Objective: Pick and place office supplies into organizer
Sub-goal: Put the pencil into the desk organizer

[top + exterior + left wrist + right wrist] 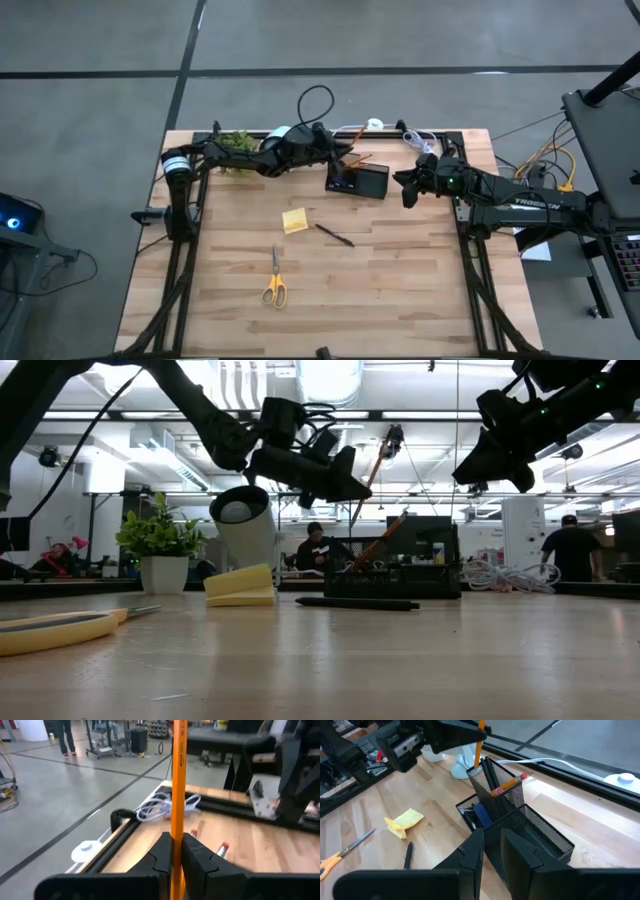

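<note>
My left gripper point(343, 158) is shut on an orange pencil point(177, 780) over the black mesh organizer point(357, 180) at the table's far middle. The organizer's tall cup point(502, 787) holds other pencils and dark pens, and a blue piece point(481, 815) lies in a lower compartment. My right gripper point(408, 190) hangs just right of the organizer, open, with nothing between its fingers. On the table lie a yellow sticky-note pad point(295, 221), a black pen point(335, 235) and yellow-handled scissors point(275, 280). My left gripper pinches the pencil's shaft point(177, 837) between its two fingers. The fingers come nearly level from the table's left and lie across the pencil. The pencil stands close to upright, lifted clear of the table, its lower end point(476, 764) at the tall cup's opening.
A green potted plant point(235, 145) and a white round device point(245, 520) stand at the far left behind my left arm. A white cable point(415, 135) lies along the far edge. The near half of the table holds only the scissors.
</note>
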{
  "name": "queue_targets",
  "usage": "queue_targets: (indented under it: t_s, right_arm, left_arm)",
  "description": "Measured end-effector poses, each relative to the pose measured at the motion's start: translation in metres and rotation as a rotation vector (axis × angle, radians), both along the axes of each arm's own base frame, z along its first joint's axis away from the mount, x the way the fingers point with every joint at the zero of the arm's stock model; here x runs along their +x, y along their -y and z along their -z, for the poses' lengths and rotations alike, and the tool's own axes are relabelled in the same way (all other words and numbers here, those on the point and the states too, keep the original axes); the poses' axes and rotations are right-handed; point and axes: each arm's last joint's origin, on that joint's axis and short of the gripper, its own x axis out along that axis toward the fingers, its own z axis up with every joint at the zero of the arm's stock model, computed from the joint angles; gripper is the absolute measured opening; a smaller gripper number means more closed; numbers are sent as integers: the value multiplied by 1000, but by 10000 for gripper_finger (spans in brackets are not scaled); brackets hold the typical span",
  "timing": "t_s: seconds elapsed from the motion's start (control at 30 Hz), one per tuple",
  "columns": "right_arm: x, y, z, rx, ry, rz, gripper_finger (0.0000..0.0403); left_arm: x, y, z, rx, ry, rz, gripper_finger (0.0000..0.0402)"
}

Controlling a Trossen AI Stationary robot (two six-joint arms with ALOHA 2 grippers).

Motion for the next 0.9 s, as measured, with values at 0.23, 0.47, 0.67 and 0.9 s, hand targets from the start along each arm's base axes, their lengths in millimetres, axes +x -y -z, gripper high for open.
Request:
queue_targets:
  t_s: [0.23,0.47,0.67,0.9]
  right_arm:
    - [0,0,0,0,0,1,57]
    - [0,0,0,0,0,1,57]
    - [0,0,0,0,1,1,57]
    - [0,0,0,0,1,1,57]
  left_arm:
    - [-1,-2,2,27,-37,-2,7]
    - [-3,-5,14,-2,-109,-10,7]
    - [-5,-4,21,-50,-172,-13,7]
    - [-7,-3,27,-70,-229,-14,7]
